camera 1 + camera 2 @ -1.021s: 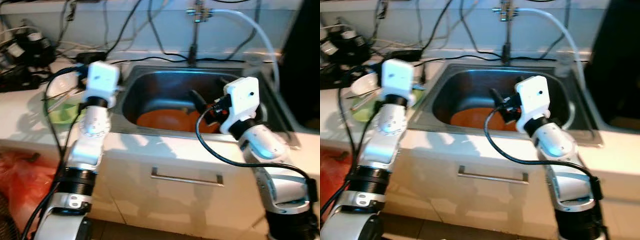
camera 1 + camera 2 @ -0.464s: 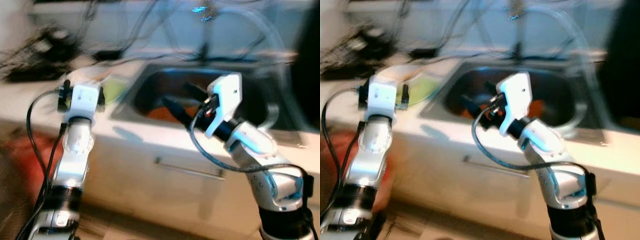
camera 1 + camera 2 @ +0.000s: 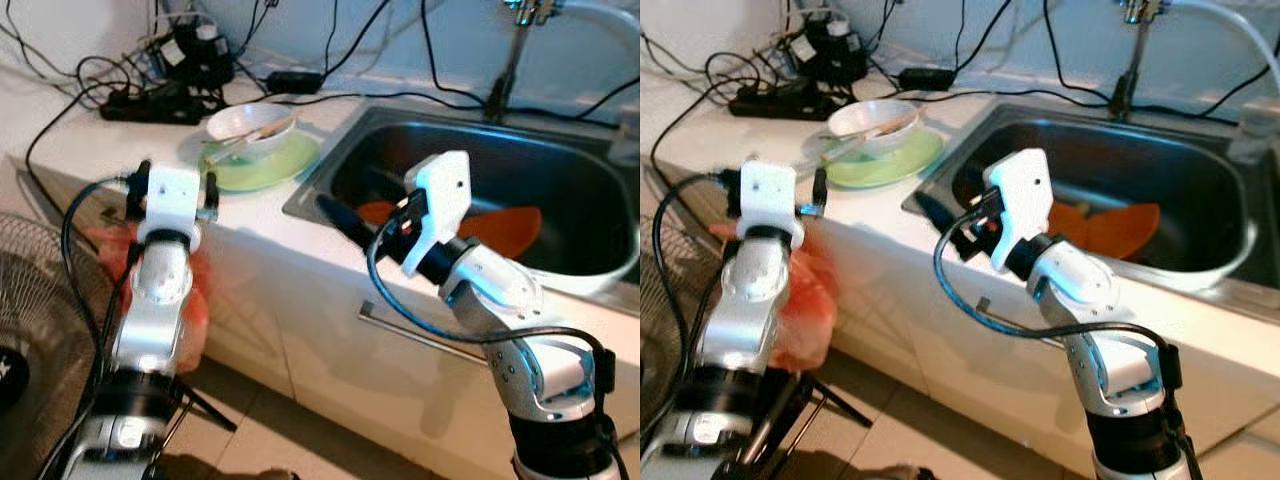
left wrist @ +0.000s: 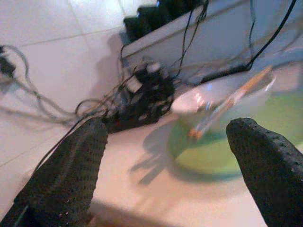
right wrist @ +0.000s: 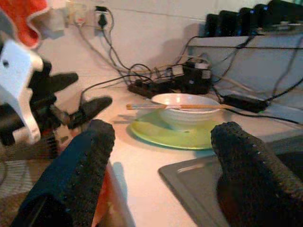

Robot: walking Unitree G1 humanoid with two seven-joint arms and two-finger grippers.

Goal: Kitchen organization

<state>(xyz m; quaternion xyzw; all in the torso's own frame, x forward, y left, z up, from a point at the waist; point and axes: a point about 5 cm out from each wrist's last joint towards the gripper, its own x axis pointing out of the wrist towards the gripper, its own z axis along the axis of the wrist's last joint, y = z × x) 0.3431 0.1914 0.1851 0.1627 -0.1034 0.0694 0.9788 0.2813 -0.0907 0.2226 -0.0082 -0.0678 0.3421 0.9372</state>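
A white bowl (image 3: 245, 122) with chopsticks (image 3: 250, 142) across it sits on a green plate (image 3: 270, 162) on the counter, left of the steel sink (image 3: 330, 185). Flat orange pieces (image 3: 505, 228) lie in the basin. My left gripper (image 3: 172, 182) hovers at the counter's front edge, short of the plate, open and empty. In its wrist view the bowl (image 4: 222, 101) lies ahead between the fingers (image 4: 66, 175). My right gripper (image 3: 330, 212) is open over the sink's near left corner, pointing toward the plate (image 5: 175, 130).
A power strip with tangled cables (image 3: 165, 98) lies at the back of the counter behind the bowl. The faucet (image 3: 515, 40) stands behind the sink. Below the counter are a red plastic bag (image 3: 190, 300), a fan grille (image 3: 35, 330) and a drawer handle (image 3: 405, 328).
The view has swung left and sharpened. My right gripper has come out of the sink basin to its near left corner. My left gripper has drawn back to the counter's front edge.
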